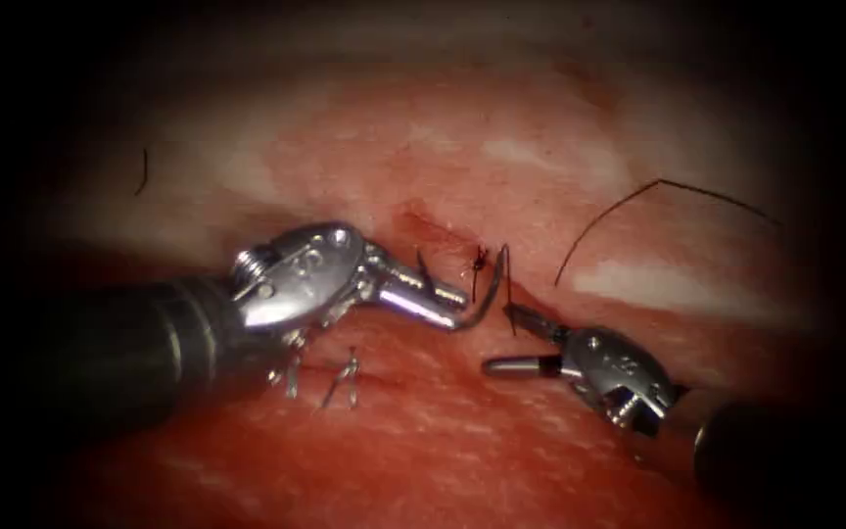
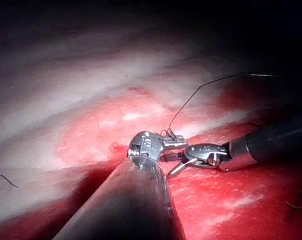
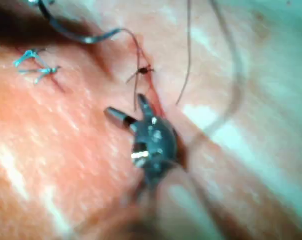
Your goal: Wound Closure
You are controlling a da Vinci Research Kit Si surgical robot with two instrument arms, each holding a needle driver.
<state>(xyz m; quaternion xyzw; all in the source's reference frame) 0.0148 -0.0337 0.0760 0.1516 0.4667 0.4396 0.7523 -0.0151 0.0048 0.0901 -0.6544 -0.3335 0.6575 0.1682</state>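
1. Left tool (image 1: 447, 306): jaws are pinching the needle (image 1: 487, 294) near one end, over the cut (image 1: 423, 227).
2. Right tool (image 1: 526, 343): jaws are gaping, holding nothing.
3. Needle: stiff, slick, likely pivoting; thread (image 1: 638, 196) limp.
4. Tissue (image 1: 423, 441): soft, tearable.

Left hand (image 1: 447, 299) lies left of the cut (image 1: 443, 230) (gripping the needle (image 1: 487, 294)); right hand (image 1: 521, 338) spread just right.

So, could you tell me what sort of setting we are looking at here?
Most likely a surgical-training bench, not an operating room: two needle drivers work over a slab of tissue with a cut. The left tool holds a curved needle; the right tool stands open beside a knotted stitch with trailing thread.
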